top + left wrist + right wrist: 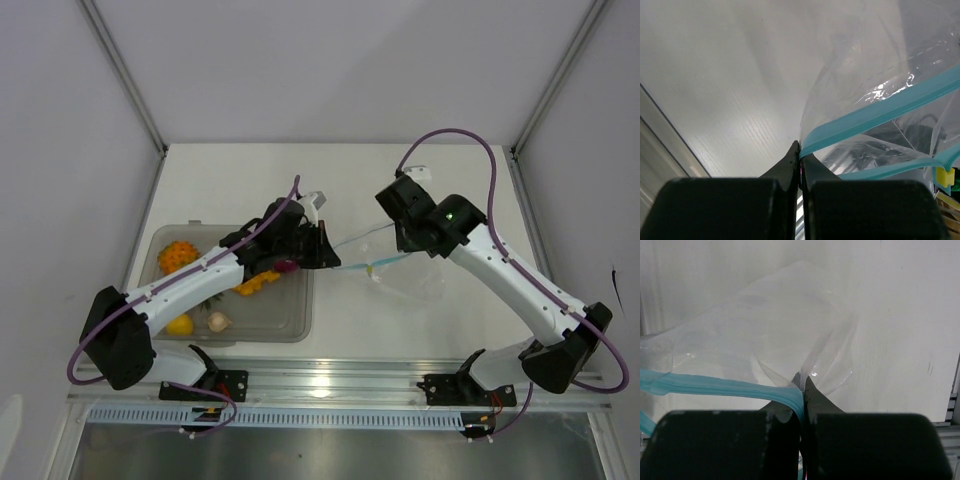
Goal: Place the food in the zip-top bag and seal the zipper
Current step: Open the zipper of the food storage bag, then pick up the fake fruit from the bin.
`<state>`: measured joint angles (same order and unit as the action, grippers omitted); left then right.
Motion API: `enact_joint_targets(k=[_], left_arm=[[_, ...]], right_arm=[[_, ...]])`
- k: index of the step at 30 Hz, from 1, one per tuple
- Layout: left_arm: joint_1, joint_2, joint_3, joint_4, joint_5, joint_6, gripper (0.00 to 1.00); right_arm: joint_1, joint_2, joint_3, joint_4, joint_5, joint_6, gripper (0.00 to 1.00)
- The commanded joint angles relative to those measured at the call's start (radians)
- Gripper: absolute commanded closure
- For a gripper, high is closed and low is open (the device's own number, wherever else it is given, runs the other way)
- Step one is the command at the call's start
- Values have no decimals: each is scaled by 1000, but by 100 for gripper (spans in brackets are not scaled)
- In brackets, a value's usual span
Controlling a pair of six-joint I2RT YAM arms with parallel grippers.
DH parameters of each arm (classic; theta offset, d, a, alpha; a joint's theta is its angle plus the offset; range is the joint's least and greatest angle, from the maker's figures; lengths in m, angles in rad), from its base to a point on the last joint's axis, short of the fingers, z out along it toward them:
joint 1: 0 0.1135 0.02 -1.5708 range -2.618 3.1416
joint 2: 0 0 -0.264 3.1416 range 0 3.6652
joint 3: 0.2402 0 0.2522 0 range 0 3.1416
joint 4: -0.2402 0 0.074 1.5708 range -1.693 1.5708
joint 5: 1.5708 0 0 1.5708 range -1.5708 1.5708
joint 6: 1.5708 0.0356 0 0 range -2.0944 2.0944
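A clear plastic bag [770, 325] shows glossy, crinkled film catching bright glare. Its zipper [880, 110] is a smooth light-blue plastic strip with a soft sheen. The left gripper [800, 148] and the right gripper [802, 381] are matt black, apparently hard plastic. The white surface [715, 75] is matt and faintly ribbed with fine lines. A translucent grey plastic tub [290, 322] looks smooth and slightly frosted. The rail [340, 385] is silvery, satin-finished metal.

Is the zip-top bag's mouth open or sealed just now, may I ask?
Open: its two teal zipper strips run apart in the left wrist view.
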<state>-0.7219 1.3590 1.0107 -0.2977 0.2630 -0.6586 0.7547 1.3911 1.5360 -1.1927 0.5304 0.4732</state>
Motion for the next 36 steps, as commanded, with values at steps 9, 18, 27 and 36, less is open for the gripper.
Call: enact_joint_targets(k=[9, 18, 27, 36], left_arm=[[16, -124, -9, -39, 73, 114, 28], [56, -411, 32, -309, -254, 178, 1], [253, -497, 25, -584, -505, 93, 1], [559, -472, -76, -673, -579, 82, 0]], right_arm=[[35, 2, -72, 114, -66, -18, 100], [17, -1, -129, 189, -119, -48, 100], [-28, -7, -184, 180, -145, -45, 100], [-60, -40, -260, 235, -194, -84, 100]])
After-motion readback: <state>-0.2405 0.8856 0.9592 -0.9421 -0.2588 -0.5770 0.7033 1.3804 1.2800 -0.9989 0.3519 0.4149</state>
